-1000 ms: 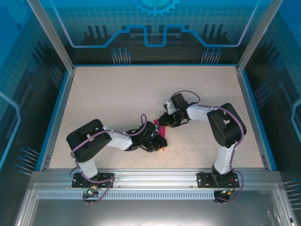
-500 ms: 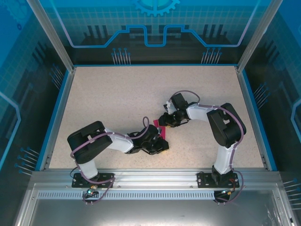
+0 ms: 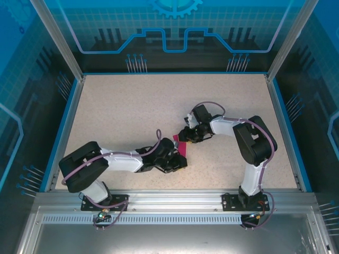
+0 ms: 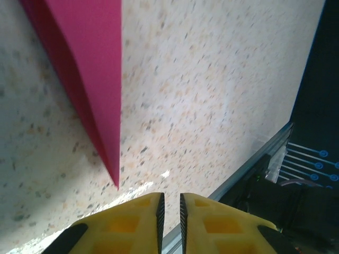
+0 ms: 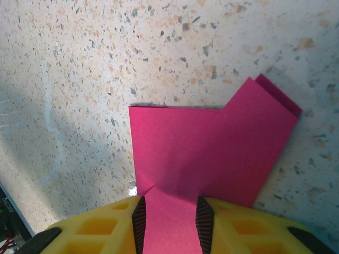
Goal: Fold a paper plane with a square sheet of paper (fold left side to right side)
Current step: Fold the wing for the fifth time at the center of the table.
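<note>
The folded paper (image 5: 206, 153) lies on the table (image 3: 132, 106), one edge at the parted fingers of the right gripper (image 5: 170, 211), its pointed tip just ahead and left of the left gripper (image 4: 170, 203), whose fingers (image 4: 132, 217) are nearly closed and empty.

Magenta paper (image 5: 201, 148); beige speckled table (image 5: 106, 53); yellow right end effector (image 5: 169, 214).

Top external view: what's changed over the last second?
The left arm's elbow swung down and out toward the near left corner, so the arm lies lower and more stretched. The left gripper stayed by the pink paper's near end, jaws nearly shut, holding nothing. Unchanged: right gripper part open at the paper, right arm, paper roughly in place.
</note>
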{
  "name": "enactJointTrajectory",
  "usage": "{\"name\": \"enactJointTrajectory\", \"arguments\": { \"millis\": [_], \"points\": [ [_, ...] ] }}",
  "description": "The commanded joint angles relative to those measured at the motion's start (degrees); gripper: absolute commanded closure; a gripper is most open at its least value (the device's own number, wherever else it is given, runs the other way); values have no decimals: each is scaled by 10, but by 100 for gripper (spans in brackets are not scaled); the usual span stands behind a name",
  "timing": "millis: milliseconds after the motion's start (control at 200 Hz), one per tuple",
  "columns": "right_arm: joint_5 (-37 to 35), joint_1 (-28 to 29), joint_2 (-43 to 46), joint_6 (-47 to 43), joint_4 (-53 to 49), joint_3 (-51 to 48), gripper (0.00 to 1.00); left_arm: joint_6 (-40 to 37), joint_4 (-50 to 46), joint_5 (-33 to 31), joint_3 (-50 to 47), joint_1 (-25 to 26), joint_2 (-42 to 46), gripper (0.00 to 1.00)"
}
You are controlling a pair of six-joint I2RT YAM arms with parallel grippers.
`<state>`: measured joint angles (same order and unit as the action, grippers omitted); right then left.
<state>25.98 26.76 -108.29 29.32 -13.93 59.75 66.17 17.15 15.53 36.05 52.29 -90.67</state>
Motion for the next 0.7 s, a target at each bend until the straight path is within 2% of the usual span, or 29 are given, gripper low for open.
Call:
{"name": "enactJointTrajectory", "arguments": {
  "millis": [0,360,695],
  "points": [
    [-44,9,-33,-11,-33,-5,64,-32,-38,-1,22,-21,-1,81],
    [-43,9,-33,-14,-38,-2,65,-51,3,31,69,-37,-92,82],
    [-46,9,-34,-15,-42,1,64,-32,-6,34,53,-28,-121,83]
  ]
}}
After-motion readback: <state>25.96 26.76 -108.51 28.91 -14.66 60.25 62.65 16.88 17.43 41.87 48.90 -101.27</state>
